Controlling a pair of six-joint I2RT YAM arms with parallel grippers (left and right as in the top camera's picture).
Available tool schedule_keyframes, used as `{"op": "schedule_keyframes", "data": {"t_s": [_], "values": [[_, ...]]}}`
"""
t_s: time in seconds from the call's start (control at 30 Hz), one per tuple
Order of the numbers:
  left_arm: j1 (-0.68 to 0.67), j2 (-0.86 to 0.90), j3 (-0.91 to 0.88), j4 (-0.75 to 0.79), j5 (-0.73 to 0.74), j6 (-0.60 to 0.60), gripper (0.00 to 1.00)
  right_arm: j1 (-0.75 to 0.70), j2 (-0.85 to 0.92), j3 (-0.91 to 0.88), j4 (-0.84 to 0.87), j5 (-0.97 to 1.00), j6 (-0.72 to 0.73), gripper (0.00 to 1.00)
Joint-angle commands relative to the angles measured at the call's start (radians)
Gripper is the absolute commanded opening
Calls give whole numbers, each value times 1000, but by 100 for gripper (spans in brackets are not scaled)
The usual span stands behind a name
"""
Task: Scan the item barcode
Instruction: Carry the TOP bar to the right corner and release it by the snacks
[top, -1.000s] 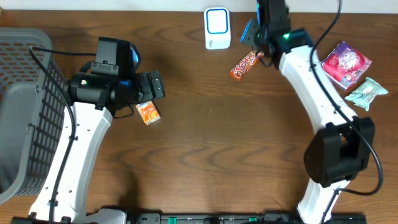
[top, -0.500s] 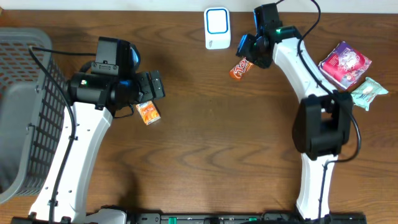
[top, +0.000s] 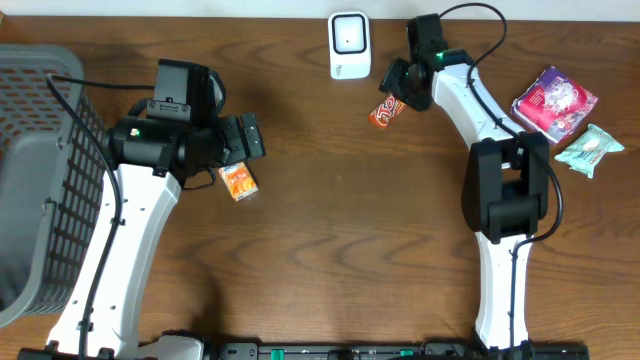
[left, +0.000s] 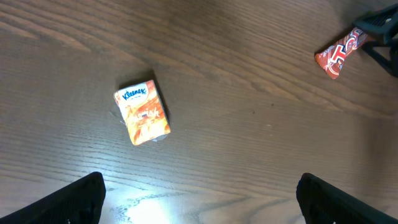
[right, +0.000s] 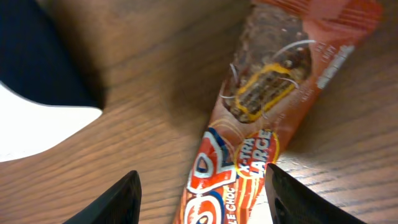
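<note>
A red-and-orange chocolate bar (top: 383, 110) lies on the wooden table just below the white barcode scanner (top: 349, 45). My right gripper (top: 404, 84) is over the bar's upper right end. In the right wrist view the bar (right: 261, 112) runs between the gripper's (right: 202, 190) fingers. Those jaws are open, with a gap of bare wood on the left side. The scanner (right: 37, 81) shows at the left edge. My left gripper (top: 245, 140) hangs wide open with nothing in it (left: 200, 193), above an orange Kleenex pack (left: 142, 112). The bar (left: 339, 53) also appears in the left wrist view at top right.
A grey wire basket (top: 40, 160) stands at the left edge. A pink packet (top: 555, 102) and a pale green packet (top: 590, 150) lie at the far right. The Kleenex pack (top: 238, 181) rests beside the left arm.
My right arm has swung left and down from the back edge, bringing its gripper over the chocolate bar. The left arm and the Kleenex pack have not moved.
</note>
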Motion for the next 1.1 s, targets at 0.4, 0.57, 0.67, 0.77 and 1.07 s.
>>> {"op": "schedule_keyframes", "data": {"t_s": [0.4, 0.57, 0.67, 0.77, 1.07], "values": [[2, 3, 6, -3, -7, 6, 98, 3, 49, 51, -183, 70, 25, 1], [2, 3, 6, -3, -7, 6, 98, 11, 17, 170, -193, -28, -79, 1], [2, 3, 6, -3, -7, 6, 98, 36, -5, 285, -185, -27, -86, 1], [2, 3, 6, -3, -7, 6, 98, 63, -5, 354, -107, -14, -115, 1], [2, 3, 6, -3, -7, 6, 98, 158, 35, 341, 111, 58, -114, 1]]}}
